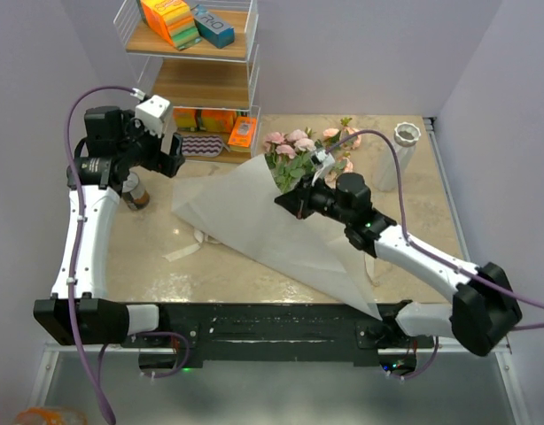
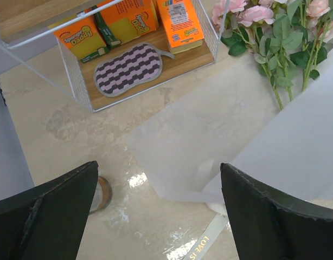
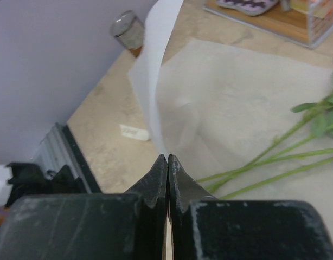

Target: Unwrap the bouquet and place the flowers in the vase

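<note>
The flowers point(image 1: 303, 150), pale pink roses with green leaves on long thin green stems, lie on the opened sheet of translucent white wrapping paper point(image 1: 245, 221), near the middle of the far edge of the beige stone-patterned table point(image 1: 148, 266). Their heads point to the far edge and their long axis runs back toward the near edge. The bare stem ends therefore lie just beside the right gripper point(image 3: 167, 158). The tall slim white ribbed ceramic vase point(image 1: 406, 142) stands upright at the far right corner, apart from the heads and to their right. The right arm is the nearer one to both stems and vase. Its jaws are pressed together on an edge of the paper, which rises in a fold from the fingertips, and they touch no stem. The left gripper point(image 2: 158, 168) hangs with jaws wide apart and empty over the sheet's left corner, well apart from the vase. The pinched sheet probably has to be drawn aside or released before any stem can be taken.
</note>
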Controlling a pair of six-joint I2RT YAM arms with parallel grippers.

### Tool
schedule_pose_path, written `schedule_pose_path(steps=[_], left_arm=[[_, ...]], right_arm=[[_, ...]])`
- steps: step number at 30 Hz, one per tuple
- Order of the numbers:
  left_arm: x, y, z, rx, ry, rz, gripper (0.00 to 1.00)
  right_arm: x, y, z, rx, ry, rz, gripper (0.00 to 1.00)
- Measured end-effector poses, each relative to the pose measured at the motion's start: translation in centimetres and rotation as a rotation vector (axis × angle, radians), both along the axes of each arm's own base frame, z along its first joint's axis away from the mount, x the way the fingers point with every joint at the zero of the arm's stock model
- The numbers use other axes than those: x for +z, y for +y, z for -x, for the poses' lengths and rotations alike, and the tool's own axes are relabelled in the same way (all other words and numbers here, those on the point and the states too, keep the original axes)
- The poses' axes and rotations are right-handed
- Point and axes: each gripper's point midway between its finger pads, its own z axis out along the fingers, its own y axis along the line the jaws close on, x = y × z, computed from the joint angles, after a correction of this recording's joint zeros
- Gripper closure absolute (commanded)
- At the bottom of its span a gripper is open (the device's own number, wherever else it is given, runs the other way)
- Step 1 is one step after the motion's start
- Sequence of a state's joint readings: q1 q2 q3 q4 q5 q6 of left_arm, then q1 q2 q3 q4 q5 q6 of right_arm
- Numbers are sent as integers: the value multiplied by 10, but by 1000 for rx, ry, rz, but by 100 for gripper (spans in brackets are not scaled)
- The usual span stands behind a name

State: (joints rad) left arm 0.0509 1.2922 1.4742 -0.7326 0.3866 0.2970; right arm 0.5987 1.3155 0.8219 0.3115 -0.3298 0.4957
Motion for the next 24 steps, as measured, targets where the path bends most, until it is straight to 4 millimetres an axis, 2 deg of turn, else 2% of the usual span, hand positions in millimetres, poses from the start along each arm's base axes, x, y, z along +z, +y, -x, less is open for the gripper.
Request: schedule_pose_path(steps=[3, 6, 7, 9, 10, 17, 21, 22, 24], left_arm=[[0, -6, 2, -9, 3, 0, 1], [0, -13, 3, -14, 6, 7, 1], [0, -15, 3, -16, 8, 8, 1], [0, -20, 4, -26, 11, 11, 1], [0, -22, 5, -32, 14, 14, 1], [2, -27, 7, -34, 17, 16, 1], [6, -26, 6, -30, 8, 12, 1], [7, -26, 6, -29, 6, 11, 1], [9, -26, 7, -28, 3, 9, 1]], right_arm=[[17, 11, 42, 74, -44, -20, 98], [17, 20, 82, 148, -50, -24, 92], [14, 23, 94, 169, -44, -18, 87], [6, 26, 114, 202, -30, -5, 69], [1, 28, 123, 219, -21, 2, 67], [-48, 31, 172, 286, 50, 85, 53], [-51, 39, 190, 310, 47, 131, 43], [-48, 43, 194, 321, 42, 141, 37], [-38, 49, 198, 325, 27, 145, 31]])
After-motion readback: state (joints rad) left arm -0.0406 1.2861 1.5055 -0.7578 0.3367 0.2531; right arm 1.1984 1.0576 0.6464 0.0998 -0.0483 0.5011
